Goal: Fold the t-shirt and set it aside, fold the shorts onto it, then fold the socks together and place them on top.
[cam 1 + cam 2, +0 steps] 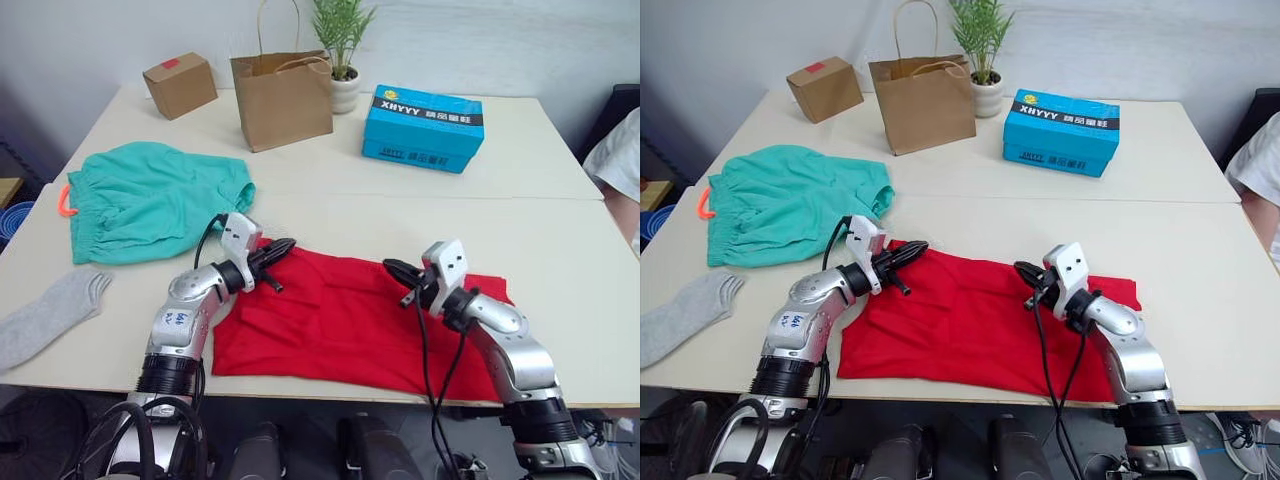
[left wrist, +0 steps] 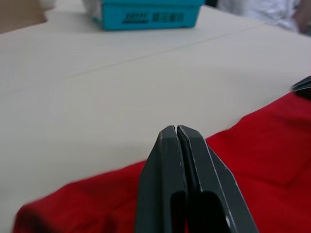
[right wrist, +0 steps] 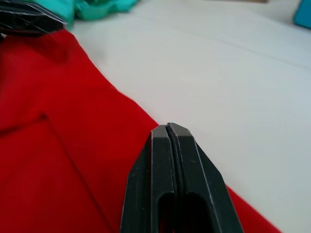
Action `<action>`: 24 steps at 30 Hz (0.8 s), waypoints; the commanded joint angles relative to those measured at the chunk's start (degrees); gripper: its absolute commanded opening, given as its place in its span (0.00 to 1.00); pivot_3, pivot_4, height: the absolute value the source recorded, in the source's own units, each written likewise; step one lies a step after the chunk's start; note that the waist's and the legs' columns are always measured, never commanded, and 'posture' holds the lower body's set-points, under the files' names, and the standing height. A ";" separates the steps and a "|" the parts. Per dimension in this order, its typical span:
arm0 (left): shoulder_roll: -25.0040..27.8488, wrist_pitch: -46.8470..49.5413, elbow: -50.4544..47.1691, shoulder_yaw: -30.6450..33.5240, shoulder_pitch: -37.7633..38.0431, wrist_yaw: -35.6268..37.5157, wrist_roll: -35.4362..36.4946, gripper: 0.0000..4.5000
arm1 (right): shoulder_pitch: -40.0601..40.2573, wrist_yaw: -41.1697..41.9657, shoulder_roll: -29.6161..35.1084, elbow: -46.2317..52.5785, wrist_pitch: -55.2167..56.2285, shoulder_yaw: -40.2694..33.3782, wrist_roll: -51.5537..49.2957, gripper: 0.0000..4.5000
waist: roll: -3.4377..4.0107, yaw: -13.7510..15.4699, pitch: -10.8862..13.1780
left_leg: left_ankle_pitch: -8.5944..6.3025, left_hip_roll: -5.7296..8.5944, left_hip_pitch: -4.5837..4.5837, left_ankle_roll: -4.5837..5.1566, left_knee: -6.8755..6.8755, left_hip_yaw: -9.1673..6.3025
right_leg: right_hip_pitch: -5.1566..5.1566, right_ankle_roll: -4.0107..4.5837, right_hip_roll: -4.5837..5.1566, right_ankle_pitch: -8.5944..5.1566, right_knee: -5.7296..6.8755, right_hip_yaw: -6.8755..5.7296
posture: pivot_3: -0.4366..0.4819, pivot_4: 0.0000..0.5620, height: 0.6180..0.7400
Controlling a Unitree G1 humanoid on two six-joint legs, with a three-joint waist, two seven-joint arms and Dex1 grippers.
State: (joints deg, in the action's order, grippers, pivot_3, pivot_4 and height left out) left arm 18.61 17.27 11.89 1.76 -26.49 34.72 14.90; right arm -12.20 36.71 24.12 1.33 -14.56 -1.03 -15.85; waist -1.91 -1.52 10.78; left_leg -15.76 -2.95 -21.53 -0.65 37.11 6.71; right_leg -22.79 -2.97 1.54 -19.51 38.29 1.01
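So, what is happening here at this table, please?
A two-armed robot is working on a red t-shirt lying at the near edge of the table. The left gripper and right gripper are both shut, over the shirt's far edge. The green shorts and a grey sock lie unfolded to the left.

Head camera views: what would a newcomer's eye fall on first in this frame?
First the bright red cloth t-shirt, folded into a broad band along the near edge of the white table, with the left gripper and right gripper shut over its far edge. Next the teal-green cloth shorts, spread at far left, and the light grey knit sock at the near left corner.
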 commanded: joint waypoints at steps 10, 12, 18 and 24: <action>6.06 2.65 0.87 3.79 6.10 -1.31 -1.01 0.01 | 8.68 -1.56 9.50 -7.93 6.85 -15.90 0.34 0.00 | 0.22 -1.26 -0.13 | -0.19 -0.14 0.42 0.13 -0.17 0.08 | 0.27 -0.01 -0.13 0.01 -0.03 0.05 | 0.48 0.27 1.00; 6.59 4.83 -2.56 6.71 6.87 -0.20 3.05 0.01 | 9.15 -1.77 10.94 -10.72 8.67 -18.31 0.52 0.00 | 0.22 -1.47 -0.15 | -0.19 -0.14 0.46 0.13 -0.16 0.08 | 0.32 -0.01 -0.12 0.01 -0.03 0.05 | 0.48 0.27 1.00; 9.98 7.11 -11.90 8.84 6.34 8.43 10.91 0.01 | 6.49 3.66 10.20 -8.03 10.31 -20.83 -6.76 0.00 | 0.20 -1.67 -0.11 | -0.21 -0.13 0.32 0.14 -0.16 0.08 | 0.22 -0.01 -0.11 0.01 -0.07 0.05 | 0.48 0.27 1.00; 10.64 9.30 -17.03 -1.32 4.98 15.99 10.04 0.01 | 3.41 7.98 6.50 5.00 -0.01 -7.76 -10.29 0.00 | 0.21 -1.67 -0.12 | -0.22 -0.15 0.33 0.07 -0.16 0.06 | 0.26 -0.02 -0.13 0.01 -0.13 0.05 | 0.48 0.27 1.00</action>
State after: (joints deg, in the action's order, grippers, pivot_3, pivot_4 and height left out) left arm 29.27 26.25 -2.63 3.01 -21.38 49.04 25.20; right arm -8.26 44.57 31.43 2.94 -13.07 -11.76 -26.08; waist -1.70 -3.19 10.67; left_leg -15.87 -3.10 -21.20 -0.82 36.95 6.78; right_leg -22.52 -2.99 1.42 -19.50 38.13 1.06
